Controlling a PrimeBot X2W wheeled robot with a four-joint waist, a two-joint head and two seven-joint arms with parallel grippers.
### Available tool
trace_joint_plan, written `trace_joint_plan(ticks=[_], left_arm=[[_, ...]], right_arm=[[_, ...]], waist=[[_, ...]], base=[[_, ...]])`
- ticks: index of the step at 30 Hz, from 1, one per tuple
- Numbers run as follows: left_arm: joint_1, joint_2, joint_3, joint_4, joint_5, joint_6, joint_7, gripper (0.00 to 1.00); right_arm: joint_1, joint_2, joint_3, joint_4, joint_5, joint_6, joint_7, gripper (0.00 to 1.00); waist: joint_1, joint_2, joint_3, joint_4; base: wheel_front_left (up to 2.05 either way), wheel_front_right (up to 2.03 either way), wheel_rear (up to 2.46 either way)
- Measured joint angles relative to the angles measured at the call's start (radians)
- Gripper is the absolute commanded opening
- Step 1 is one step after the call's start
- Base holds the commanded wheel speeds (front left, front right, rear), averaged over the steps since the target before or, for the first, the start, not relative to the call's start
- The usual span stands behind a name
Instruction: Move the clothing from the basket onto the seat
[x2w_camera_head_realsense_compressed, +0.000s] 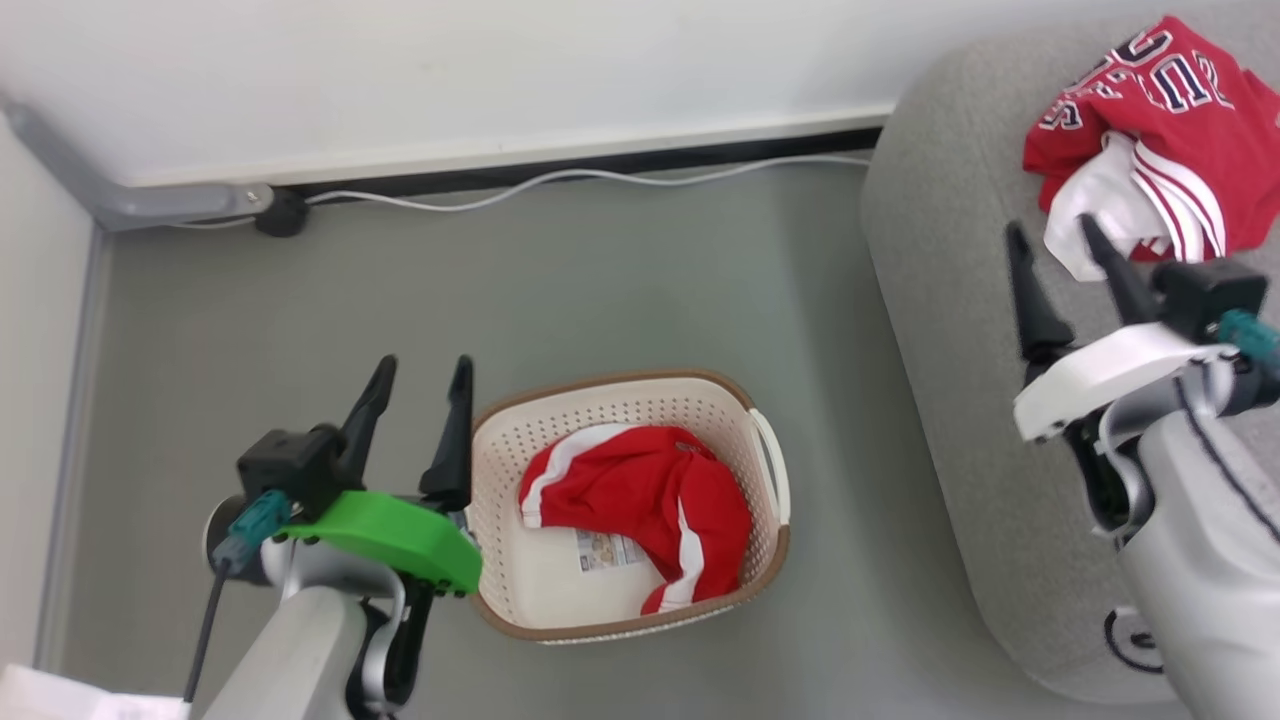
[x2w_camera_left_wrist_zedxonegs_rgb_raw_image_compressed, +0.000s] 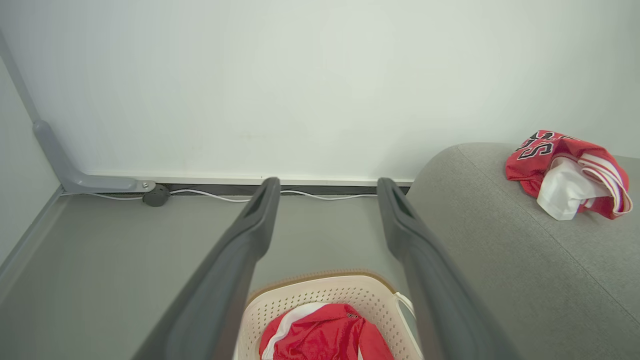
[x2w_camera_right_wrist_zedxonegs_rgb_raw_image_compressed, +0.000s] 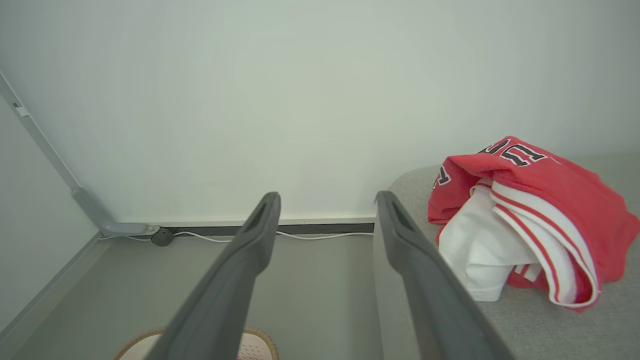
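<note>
Red shorts (x2w_camera_head_realsense_compressed: 640, 490) in basket (x2w_camera_head_realsense_compressed: 560, 420), jersey (x2w_camera_head_realsense_compressed: 1190, 135) on seat (x2w_camera_head_realsense_compressed: 950, 350)

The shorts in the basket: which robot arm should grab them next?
Probably the left. The left gripper, open, hovers right by the basket holding the shorts. The right gripper, also open, is over the seat near the jersey, farther off.

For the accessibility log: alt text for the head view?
Red shorts lie in the basket on the floor; a jersey sits on the seat. The left gripper hovers open beside the basket, the right gripper open near the jersey.
</note>
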Motion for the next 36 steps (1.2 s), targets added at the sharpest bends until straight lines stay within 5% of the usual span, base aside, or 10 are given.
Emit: trace_joint_plan(ticks=[15,36], left_arm=[[0.141,0.055,0.141,0.015,0.003,0.024,-0.009,1.00],[0.294,0.055,0.273,-0.060,0.058,0.038,-0.009,1.00]], right_arm=[[0.144,0.087,0.074,-0.056,-0.032,-0.045,0.000,1.00],[0.320,0.115,0.083,-0.157,-0.031,-0.100,0.000,1.00]], waist=[[0.0000,0.0000,-0.111,0.078],[0.0000,0.0000,-0.165,0.066]], base=[[0.00,0.00,0.00],[0.00,0.00,0.00]])
